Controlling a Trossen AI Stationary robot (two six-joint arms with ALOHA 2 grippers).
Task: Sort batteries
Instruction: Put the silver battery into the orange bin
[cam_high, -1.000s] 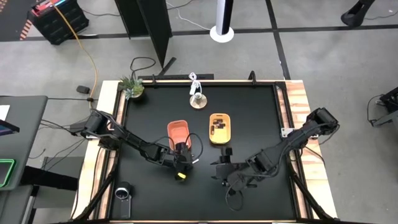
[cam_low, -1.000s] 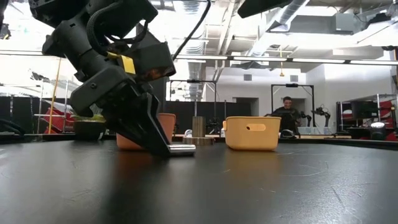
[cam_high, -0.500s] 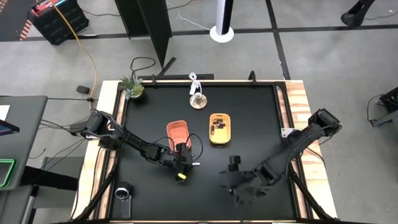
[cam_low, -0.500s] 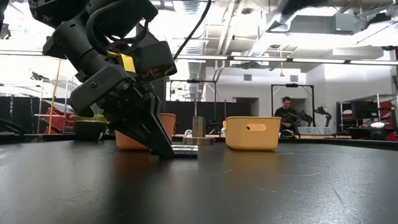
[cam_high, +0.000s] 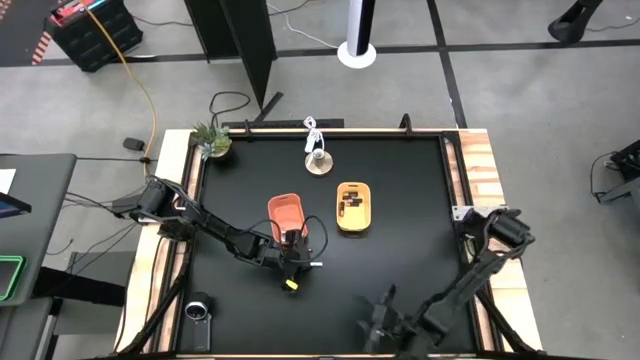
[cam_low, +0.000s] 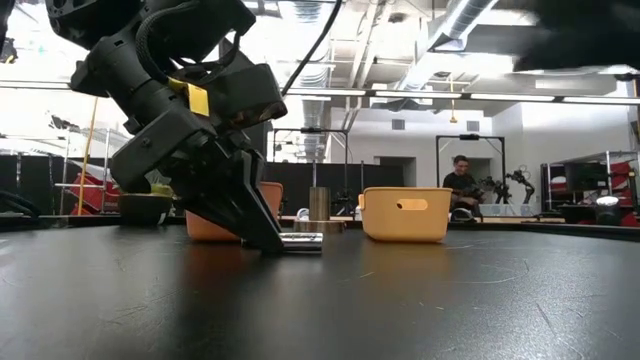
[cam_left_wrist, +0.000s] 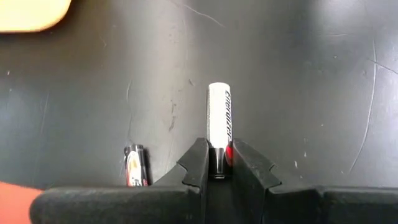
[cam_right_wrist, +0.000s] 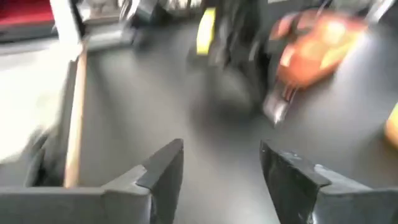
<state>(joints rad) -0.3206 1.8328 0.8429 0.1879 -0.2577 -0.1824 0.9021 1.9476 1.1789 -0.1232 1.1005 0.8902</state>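
The left end effector (cam_left_wrist: 217, 163) is clamped on one end of a silvery-white battery (cam_left_wrist: 219, 122), which lies flat on the black counter (cam_high: 400, 190) and juts forward from between the fingers (cam_left_wrist: 196, 163); in the low view the battery (cam_low: 301, 240) is seen resting on the surface at the fingertips. A second, dark battery with reddish marks (cam_left_wrist: 135, 166) lies just beside the left end effector, apart from it. In the high view the left end effector (cam_high: 296, 263) is placed just below the orange tray (cam_high: 284, 212), with the yellow tray (cam_high: 352, 206), which holds dark batteries (cam_high: 350, 203), near on the right. The right end effector (cam_right_wrist: 221, 162) is held with its fingers apart and nothing between them; in the high view it (cam_high: 384, 318) is found at the near edge of the counter, well apart from both trays. Open black surface is left between the two arms and across the right half of the counter. Along the far edge a small potted plant (cam_high: 212, 140) and a small round object with a white cable (cam_high: 318, 160) are set, and a round black object (cam_high: 197, 309) sits at the near left wooden border. A person (cam_low: 461, 186) is seen in the room behind.
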